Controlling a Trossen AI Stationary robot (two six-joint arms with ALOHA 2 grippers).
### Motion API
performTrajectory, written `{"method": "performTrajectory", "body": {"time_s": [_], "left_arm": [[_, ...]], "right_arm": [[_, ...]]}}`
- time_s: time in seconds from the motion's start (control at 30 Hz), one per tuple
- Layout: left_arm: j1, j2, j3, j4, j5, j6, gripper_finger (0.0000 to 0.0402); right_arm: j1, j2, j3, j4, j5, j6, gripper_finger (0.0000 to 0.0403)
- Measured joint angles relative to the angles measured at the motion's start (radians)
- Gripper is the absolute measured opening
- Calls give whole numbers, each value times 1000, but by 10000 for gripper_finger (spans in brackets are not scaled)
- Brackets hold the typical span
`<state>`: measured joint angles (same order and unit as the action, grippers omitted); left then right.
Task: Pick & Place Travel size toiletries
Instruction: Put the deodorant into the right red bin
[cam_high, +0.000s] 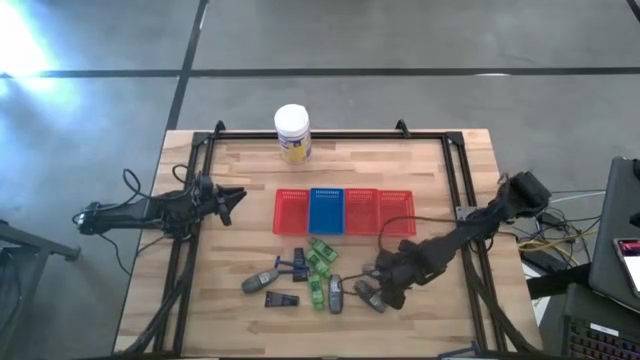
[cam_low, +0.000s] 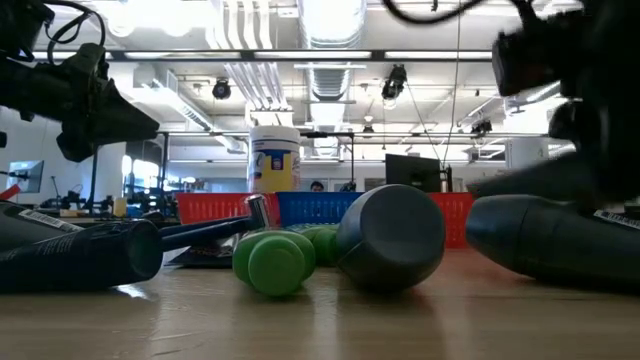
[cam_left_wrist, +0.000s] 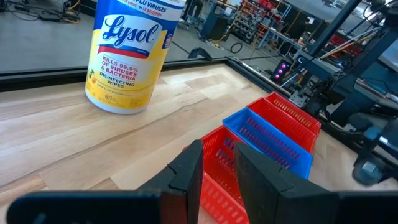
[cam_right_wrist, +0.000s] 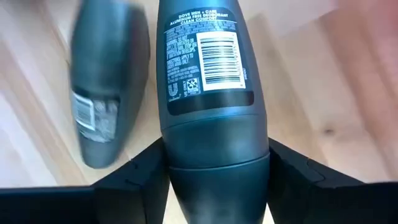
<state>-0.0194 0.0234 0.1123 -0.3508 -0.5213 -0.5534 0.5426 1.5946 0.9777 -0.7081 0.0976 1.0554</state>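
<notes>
Grey and smooth, a deodorant bottle (cam_right_wrist: 214, 93) sits right between the two dark fingers of the right pincer (cam_right_wrist: 214, 171), which squeeze its rounded end from both sides. Its long side runs straight out from the pincer, barcode label facing up. It is held just above the wooden table (cam_high: 420, 170), beside another grey bottle (cam_right_wrist: 109, 93). Off to the side, the left pincer (cam_high: 236, 200) hangs nearly closed, holding nothing, near the red mesh tray (cam_left_wrist: 217, 186).

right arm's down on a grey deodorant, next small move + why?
Probably open and let go. The right tool has its fingers against both sides of the grey deodorant, which is just off the table beside another grey one. The red and blue trays sit further back.
</notes>
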Motion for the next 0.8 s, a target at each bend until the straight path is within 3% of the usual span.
{"method": "performTrajectory", "body": {"time_s": [0.2,0.47,0.63,0.8], "left_arm": [[0,0,0,0,0,0,97],[0,0,0,0,0,0,97],[0,0,0,0,0,0,97],[0,0,0,0,0,0,97]], "right_arm": [[-3,-200,10,-75,187,213,192],[-96,-404,-33,-360,415,678,205],[-245,-457,-103,-329,417,714,201],[-422,-450,-183,-108,303,600,209]]}}
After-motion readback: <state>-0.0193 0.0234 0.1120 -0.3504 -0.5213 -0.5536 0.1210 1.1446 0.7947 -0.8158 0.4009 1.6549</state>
